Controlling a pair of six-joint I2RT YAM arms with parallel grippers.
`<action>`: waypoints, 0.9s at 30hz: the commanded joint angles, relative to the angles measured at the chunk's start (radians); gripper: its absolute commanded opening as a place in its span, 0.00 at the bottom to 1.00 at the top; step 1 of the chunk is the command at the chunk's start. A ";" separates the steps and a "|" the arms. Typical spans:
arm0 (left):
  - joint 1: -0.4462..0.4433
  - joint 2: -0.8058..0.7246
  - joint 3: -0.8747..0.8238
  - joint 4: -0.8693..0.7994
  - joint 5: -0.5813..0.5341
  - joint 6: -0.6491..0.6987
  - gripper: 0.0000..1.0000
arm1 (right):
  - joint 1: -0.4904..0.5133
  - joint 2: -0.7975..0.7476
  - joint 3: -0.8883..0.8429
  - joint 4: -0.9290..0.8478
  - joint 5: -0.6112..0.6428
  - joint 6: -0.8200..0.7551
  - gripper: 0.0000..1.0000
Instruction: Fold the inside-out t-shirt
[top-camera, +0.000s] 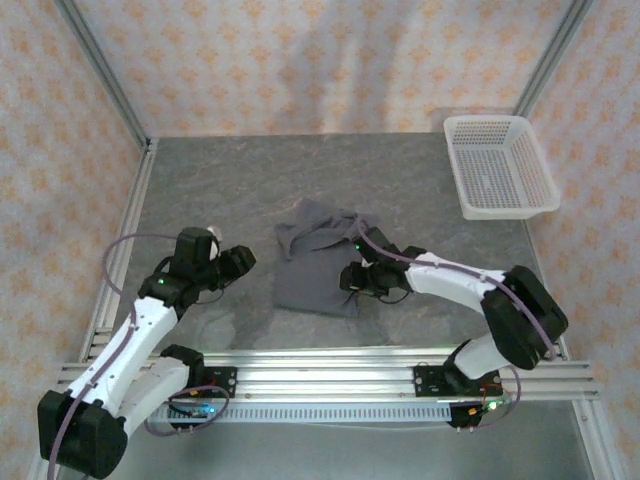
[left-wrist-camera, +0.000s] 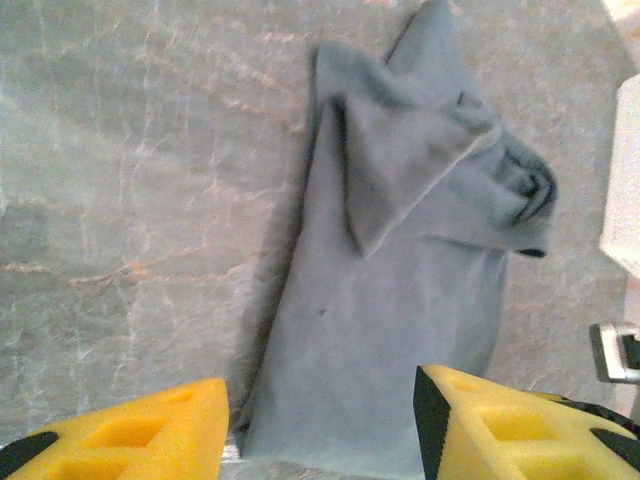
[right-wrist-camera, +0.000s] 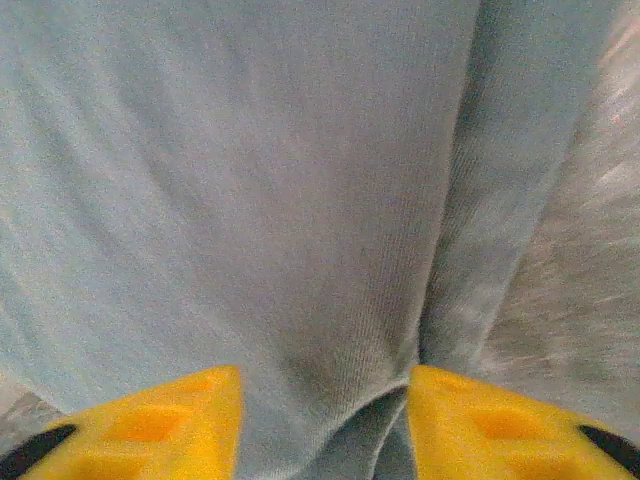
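The right pincer (right-wrist-camera: 323, 370) is spread, its yellow fingers (right-wrist-camera: 160, 425) lowered over the right edge of the inside-out t-shirt (top-camera: 315, 265). A crease of cloth is seen between them, though whether it is touched cannot be told. The left pincer (left-wrist-camera: 318, 375) is likewise spread, held clear of the cloth just to its left. One shirt is laid mid-bench, its near edge straight and its far end bunched. Bare bench (top-camera: 220, 180) is seen to the left and beyond. One white mesh basket (top-camera: 498, 165) is set at the far right corner, well apart.
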 joint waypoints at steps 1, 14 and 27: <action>0.000 0.162 0.110 -0.026 -0.012 0.048 0.52 | -0.035 -0.012 0.145 -0.056 0.203 -0.054 0.50; -0.034 0.794 0.416 0.222 0.041 0.049 0.56 | -0.150 0.342 0.434 0.025 0.163 0.080 0.52; -0.074 0.879 0.523 0.287 0.100 -0.008 0.00 | -0.161 0.239 0.407 -0.027 0.196 0.122 0.00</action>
